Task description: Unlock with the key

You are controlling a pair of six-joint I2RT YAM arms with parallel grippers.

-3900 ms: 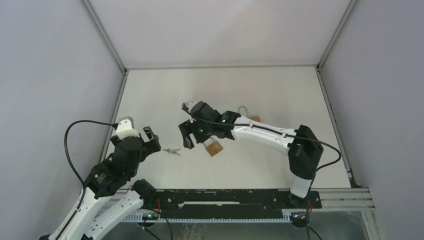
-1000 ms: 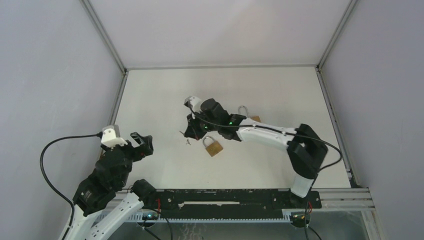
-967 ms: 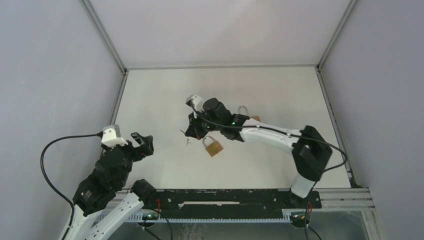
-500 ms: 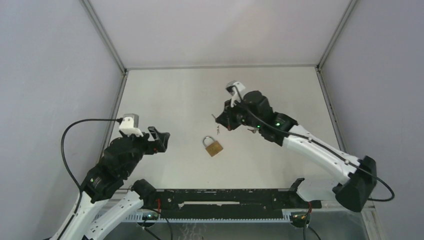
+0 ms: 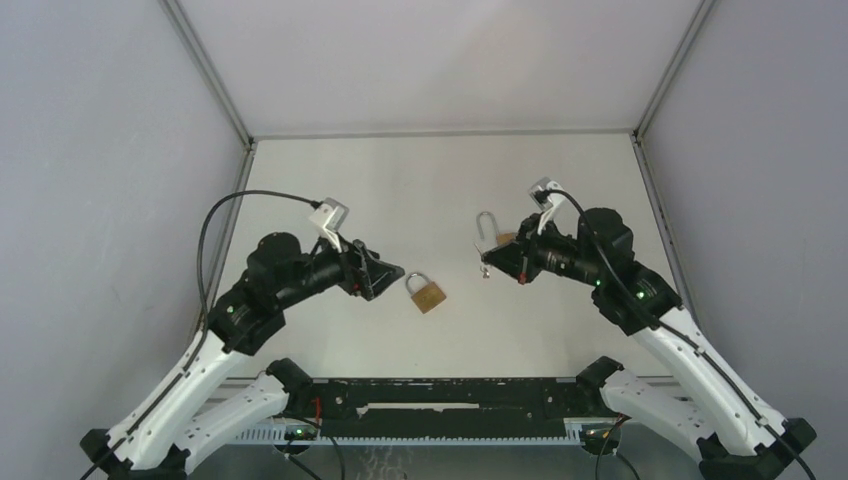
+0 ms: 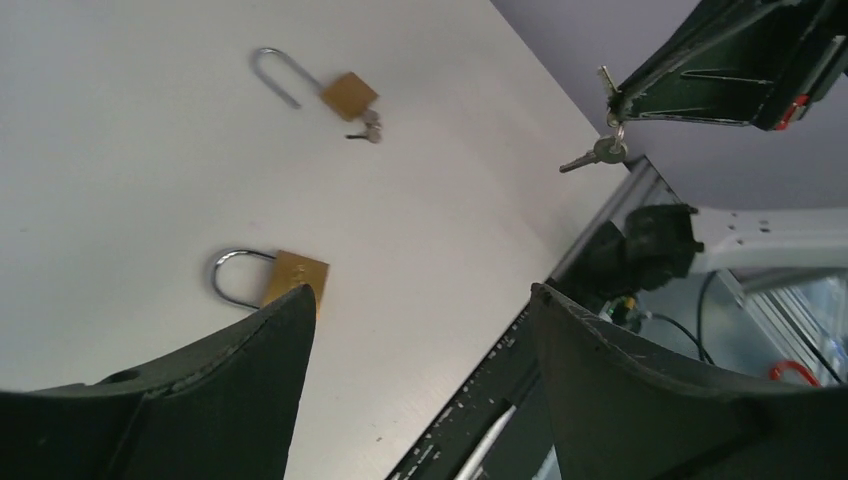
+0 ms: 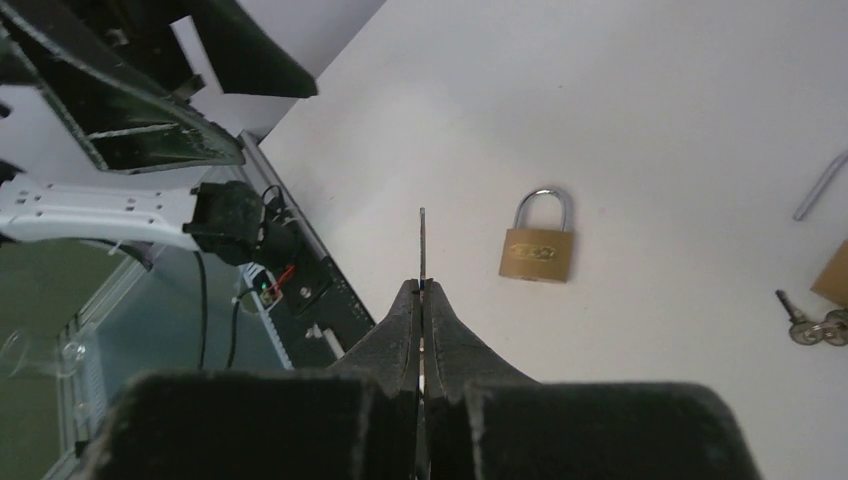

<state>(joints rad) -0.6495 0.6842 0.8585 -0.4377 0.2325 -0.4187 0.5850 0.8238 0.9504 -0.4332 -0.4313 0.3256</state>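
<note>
We see the right gripper (image 7: 421, 292) clamped shut on a key (image 7: 421, 240). The thin blade sticks out past the fingertips, edge-on to the wrist camera. In the left wrist view a second key (image 6: 592, 155) dangles on a ring just below that gripper, hanging in the air.

The padlock (image 5: 427, 291) lies flat on the table (image 5: 330, 190) between the two grippers, nearer the left one. It is brass and its shackle is closed. The held key is up and to the right of it, well apart, and not in the keyhole.

The left gripper (image 5: 380, 280) hovers just to the left of the padlock. Its fingers (image 6: 200, 420) are spread wide and we see nothing between them. In its own wrist view the tip of one finger covers a corner of the padlock's body. We cannot tell from that view whether they touch, though the top view shows a small gap.

Farther back on the table lies an open padlock (image 6: 345, 95), its shackle swung out of the body. A small bunch of spare keys (image 6: 368, 130) sits right against its brass body. From above, the right gripper partly hides this open padlock, and only its shackle and a bit of brass show.
</note>
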